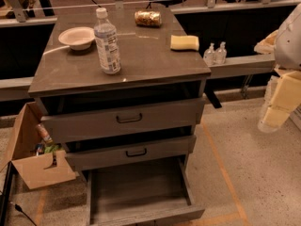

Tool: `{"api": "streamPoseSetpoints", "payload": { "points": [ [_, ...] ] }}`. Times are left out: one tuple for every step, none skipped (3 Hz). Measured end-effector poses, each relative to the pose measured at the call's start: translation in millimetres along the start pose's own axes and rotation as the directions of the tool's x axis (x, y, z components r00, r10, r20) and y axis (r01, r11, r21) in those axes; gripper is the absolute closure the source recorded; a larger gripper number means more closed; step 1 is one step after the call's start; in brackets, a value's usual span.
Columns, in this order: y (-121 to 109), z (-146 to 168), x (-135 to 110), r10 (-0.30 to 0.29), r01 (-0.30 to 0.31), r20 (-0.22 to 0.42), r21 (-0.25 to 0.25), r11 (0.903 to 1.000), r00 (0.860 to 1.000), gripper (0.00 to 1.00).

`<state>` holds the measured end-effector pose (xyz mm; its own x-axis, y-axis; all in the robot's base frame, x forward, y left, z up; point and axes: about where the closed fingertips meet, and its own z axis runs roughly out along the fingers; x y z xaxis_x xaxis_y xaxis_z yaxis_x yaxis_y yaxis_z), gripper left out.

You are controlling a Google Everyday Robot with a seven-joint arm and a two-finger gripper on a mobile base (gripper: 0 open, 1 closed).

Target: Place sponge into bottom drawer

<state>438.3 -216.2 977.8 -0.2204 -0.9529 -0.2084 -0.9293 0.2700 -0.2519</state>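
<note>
The sponge (184, 43), a pale yellow block, lies flat on the right side of the grey cabinet top (141, 62). The bottom drawer (136, 192) is pulled out toward me, and nothing shows inside it. The two upper drawers, with black handles, are slightly open. My cream-coloured gripper (277, 109) hangs in the air at the right edge of the view. It is to the right of the cabinet, above the level of the top, and well apart from the sponge.
On the cabinet top stand a white bowl (76, 36) at the back left, a clear water bottle (107, 44) and a lying can (147, 18). Two small bottles (215, 54) sit on a ledge behind. A cardboard box (33, 159) of items is on the floor at the left.
</note>
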Motion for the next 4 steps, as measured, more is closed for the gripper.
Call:
{"api": "streamPoseSetpoints", "payload": {
  "points": [
    [-2,-1,-1,0.007,-0.008,0.006,0.011,0.9999,1.0,0.0],
    [-26,4,-6,0.066,-0.071,0.095,0.041,0.9967,0.993,0.0],
    [-70,21,-12,0.195,-0.217,0.268,0.056,0.9745,0.944,0.0],
    [-108,55,-14,0.265,-0.314,0.419,0.052,0.9481,0.869,0.0]
  ]
}}
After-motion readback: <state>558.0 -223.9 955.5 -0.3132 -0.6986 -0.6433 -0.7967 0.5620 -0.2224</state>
